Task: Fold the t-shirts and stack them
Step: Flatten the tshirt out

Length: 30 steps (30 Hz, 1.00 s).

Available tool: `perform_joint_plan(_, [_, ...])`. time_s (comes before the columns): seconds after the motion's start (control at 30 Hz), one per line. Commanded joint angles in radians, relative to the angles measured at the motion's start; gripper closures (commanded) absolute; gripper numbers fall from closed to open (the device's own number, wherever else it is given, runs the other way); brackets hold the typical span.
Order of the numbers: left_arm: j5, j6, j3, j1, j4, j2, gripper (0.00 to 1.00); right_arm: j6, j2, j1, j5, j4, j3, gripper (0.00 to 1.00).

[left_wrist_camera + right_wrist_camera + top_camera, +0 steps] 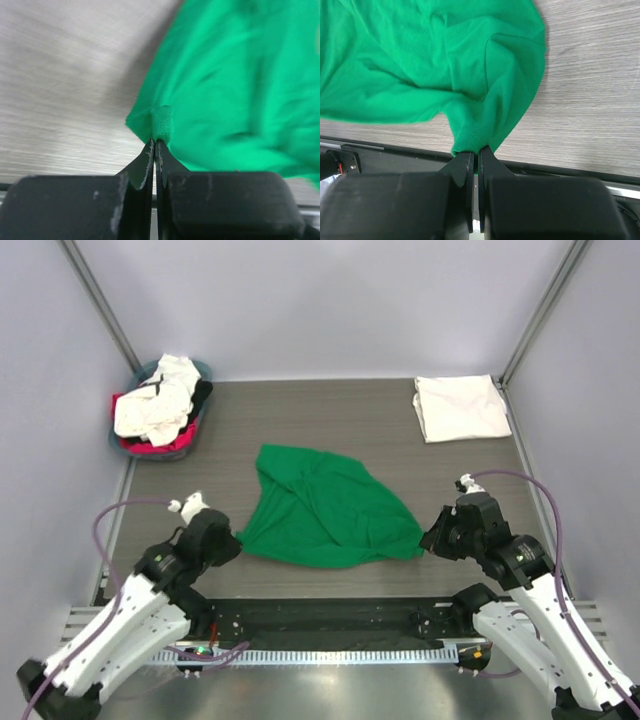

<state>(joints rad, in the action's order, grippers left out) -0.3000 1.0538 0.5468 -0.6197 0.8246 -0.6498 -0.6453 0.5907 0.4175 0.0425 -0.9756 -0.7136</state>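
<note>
The left gripper [154, 143] is pressed together on a doubled hem corner of the green shirt [240, 75]. The right gripper [474, 151] pinches another edge the same way. The shirt lies crumpled between them on the table [350, 410], its sleeves and collar lost in folds. Far beyond the right gripper lies one folded white shirt [461, 407]. Far beyond the left gripper, one basket [148, 368] holds a heap of shirts [155, 408], white, pink-red and black, too tangled to count.

Grey table [330, 415]: green t-shirt [325, 508], folded white t-shirt [461, 408], basket [116, 438] seemingly on corner.
</note>
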Motion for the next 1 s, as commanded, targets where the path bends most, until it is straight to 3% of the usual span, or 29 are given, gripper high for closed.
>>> perform_joint_plan(0.0, [-0.060, 0.065, 0.082, 0.000, 0.080, 0.145, 1.00, 0.022, -0.014, 0.001, -0.001, 0.002, -0.098, 0.99])
perform_joint_plan(0.2, [-0.148, -0.004, 0.416, 0.000, 0.252, 0.154, 1.00, 0.105, 0.011, 0.001, -0.038, -0.043, -0.355, 0.99])
perform_joint_plan(0.37, [-0.197, -0.110, 0.718, 0.000, 0.298, 0.092, 1.00, 0.199, 0.035, 0.001, -0.144, -0.066, -0.628, 0.99])
perform_joint_plan(0.63, [-0.108, -0.388, 1.192, 0.000, 0.286, -0.092, 1.00, 0.332, 0.047, 0.001, -0.127, -0.012, -0.958, 0.99])
perform_joint_plan(0.97, [0.068, -0.531, 1.493, 0.000, 0.136, -0.182, 1.00, 0.463, 0.038, 0.001, -0.069, 0.044, -1.213, 0.99])
